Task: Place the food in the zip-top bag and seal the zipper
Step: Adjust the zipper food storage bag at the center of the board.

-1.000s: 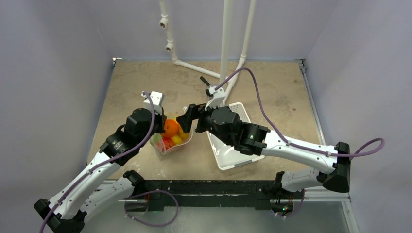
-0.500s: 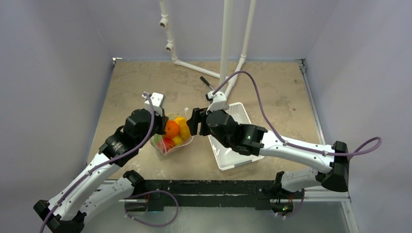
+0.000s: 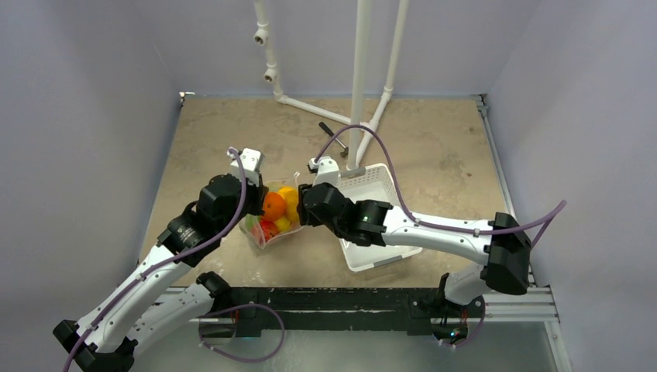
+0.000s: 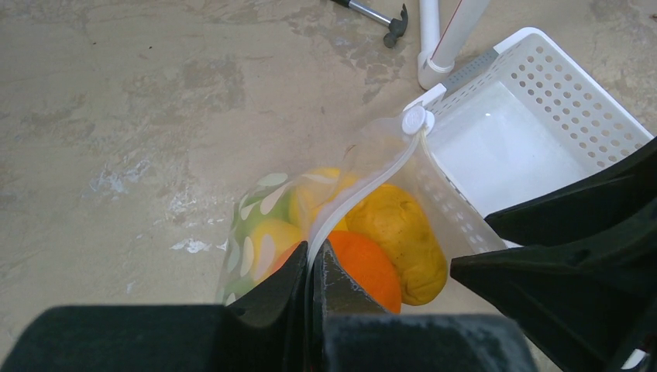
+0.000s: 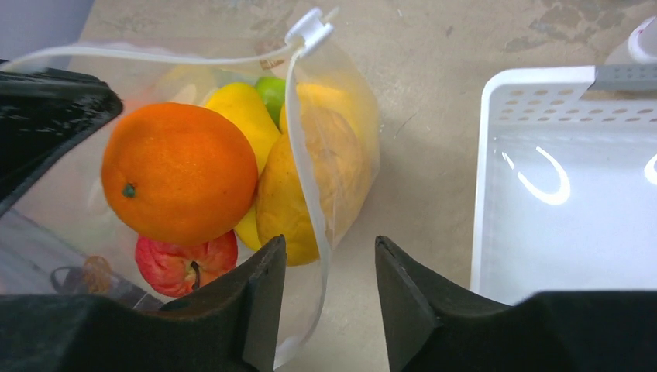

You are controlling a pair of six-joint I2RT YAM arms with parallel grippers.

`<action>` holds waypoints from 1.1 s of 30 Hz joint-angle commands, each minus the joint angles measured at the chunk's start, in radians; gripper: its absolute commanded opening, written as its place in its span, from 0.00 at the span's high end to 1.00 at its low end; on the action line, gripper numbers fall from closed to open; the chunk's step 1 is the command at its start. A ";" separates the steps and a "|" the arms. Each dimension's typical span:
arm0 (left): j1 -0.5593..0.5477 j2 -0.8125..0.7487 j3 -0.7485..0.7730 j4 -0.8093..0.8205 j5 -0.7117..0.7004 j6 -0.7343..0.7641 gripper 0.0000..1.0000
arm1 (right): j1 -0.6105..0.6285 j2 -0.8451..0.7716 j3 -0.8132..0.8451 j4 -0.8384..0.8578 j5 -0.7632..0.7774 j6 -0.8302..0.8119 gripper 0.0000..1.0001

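Observation:
The zip-top bag [image 3: 273,225] stands on the table, holding the food: an orange [image 5: 180,172], a red apple [image 5: 186,263], yellow lemons [image 5: 298,194] and a green piece [image 5: 271,89]. My left gripper [image 4: 316,267] is shut on the zipper [image 4: 364,190], which runs up to a white slider [image 4: 417,120]. My right gripper [image 5: 329,267] is open at the bag's right side. The zipper strip [image 5: 310,201] hangs between its jaws, close to the left finger and not pinched. In the top view the right gripper [image 3: 304,203] sits against the bag's mouth.
A white perforated tray [image 3: 370,178] lies right of the bag, under my right arm. A small hammer [image 4: 372,14] lies on the table behind it. White pipe stands [image 3: 359,77] rise at the back.
My right gripper has moved down to the bag's mouth and its jaws have narrowed around the zipper strip. The left gripper has kept still, holding the strip.

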 commanded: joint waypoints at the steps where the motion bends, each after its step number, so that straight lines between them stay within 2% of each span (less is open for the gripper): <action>1: -0.003 -0.015 0.001 0.048 0.007 0.008 1.00 | 0.005 0.019 0.024 -0.003 -0.004 0.040 0.58; 3: -0.003 -0.015 0.001 0.048 0.005 0.007 1.00 | 0.005 0.024 0.034 -0.009 -0.003 0.044 0.68; 7: -0.001 -0.017 0.002 0.047 0.003 0.007 1.00 | 0.005 0.019 0.052 -0.028 0.022 0.061 1.00; 11: -0.002 -0.023 0.002 0.047 -0.007 0.007 1.00 | 0.005 -0.005 0.056 -0.020 0.025 0.063 1.00; 24: -0.003 -0.042 0.002 0.051 -0.015 0.009 1.00 | 0.022 -0.103 0.087 0.054 -0.108 0.092 1.00; 33: -0.003 -0.045 0.001 0.051 -0.013 0.009 1.00 | 0.035 -0.083 0.105 0.042 -0.113 0.099 1.00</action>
